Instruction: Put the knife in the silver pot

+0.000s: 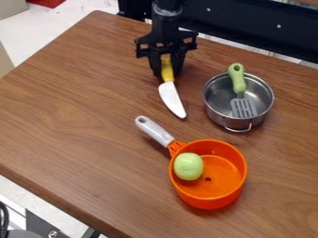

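The black gripper (166,73) hangs over the back part of the brown desk (74,107), and its two fingers are clamped on the yellow handle of the knife (173,100). The knife's white blade points down and a bit to the right in the camera view. It might be just off the desk or touching it; that's hard to tell from here. The knife is near the silver pot (215,111), on the pot's left side, and outside it. A spatula (237,79) with a green handle stands tilted in the silver pot, its flat, slotted end down inside. Nearer the front sits an orange pan (240,173) with a gray handle pointing up and left. A round, pale green thing (188,166) is inside the pan, by its left wall.
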Robot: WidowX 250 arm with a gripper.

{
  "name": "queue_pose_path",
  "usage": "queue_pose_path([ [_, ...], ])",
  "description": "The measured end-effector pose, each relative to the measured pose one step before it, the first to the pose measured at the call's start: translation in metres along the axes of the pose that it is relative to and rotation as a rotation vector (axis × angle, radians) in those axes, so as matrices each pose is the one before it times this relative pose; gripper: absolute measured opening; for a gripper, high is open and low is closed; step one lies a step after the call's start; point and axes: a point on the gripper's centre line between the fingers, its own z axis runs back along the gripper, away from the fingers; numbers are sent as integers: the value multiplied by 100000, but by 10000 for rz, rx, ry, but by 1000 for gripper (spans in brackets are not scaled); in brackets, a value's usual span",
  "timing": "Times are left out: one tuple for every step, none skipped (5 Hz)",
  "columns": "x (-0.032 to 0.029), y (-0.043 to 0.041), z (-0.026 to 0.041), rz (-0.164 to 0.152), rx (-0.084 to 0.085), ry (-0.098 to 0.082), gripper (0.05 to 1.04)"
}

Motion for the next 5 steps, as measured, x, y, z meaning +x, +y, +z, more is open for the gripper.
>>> queue_pose_path([
  [-159, 175, 539, 90, 153, 304, 476],
  [212, 61, 1703, 437, -363, -172, 476],
  [-209, 413, 1602, 1084, -399, -78, 476],
  [-275, 187, 1407, 1412, -394, -188, 476],
  [-990, -522, 490, 1196, 218, -317, 476],
])
